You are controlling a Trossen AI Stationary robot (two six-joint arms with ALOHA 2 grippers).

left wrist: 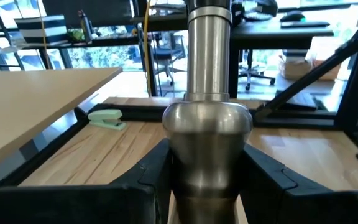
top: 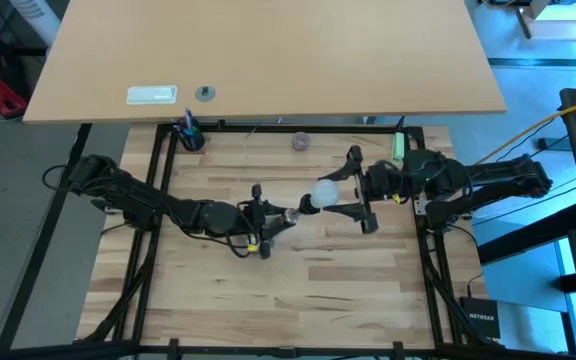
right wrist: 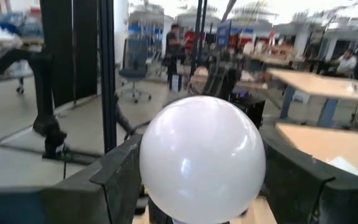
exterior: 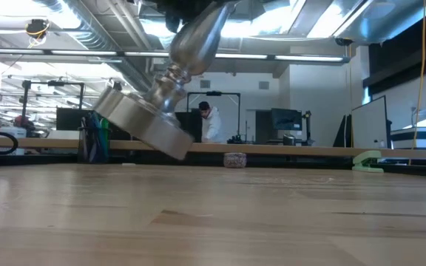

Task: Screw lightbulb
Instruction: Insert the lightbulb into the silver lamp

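We are viewing the scene over a butcher-block table [top: 298, 290], with both arms meeting near its middle.

Nearest in the low view, the metal lamp stand [exterior: 165, 103] is hanging tilted above the wood, its round base [exterior: 143, 125] clear of the surface and its stem rising out of frame. In the left wrist view we are seeing the left gripper [left wrist: 204, 180] clamping the bulging part of the stand [left wrist: 209, 137] between its two dark fingers [left wrist: 135, 186], so this claw is closed on the stand. From above, the left gripper [top: 260, 228] is sitting left of centre, with the stand's socket end pointing toward the bulb.

The lightbulb [top: 325, 194] is lying between the two grippers at mid-table, lifted off the wood, its narrow base aimed at the stand and touching or nearly touching the socket; we cannot tell which. The right gripper [top: 360, 192] is holding its white globe. In the right wrist view the globe [right wrist: 202, 158] is filling the space between the right fingers [right wrist: 114, 177], which are pressing its sides: closed on the bulb.

Farther back, a small greyish knob [top: 300, 141] is resting near the table's far edge, and a green stapler [top: 398, 148] is lying by the far right corner. A pen cup [top: 189, 135] is standing at the far left corner. Beyond, a person in white [exterior: 210, 122] is standing in the room.
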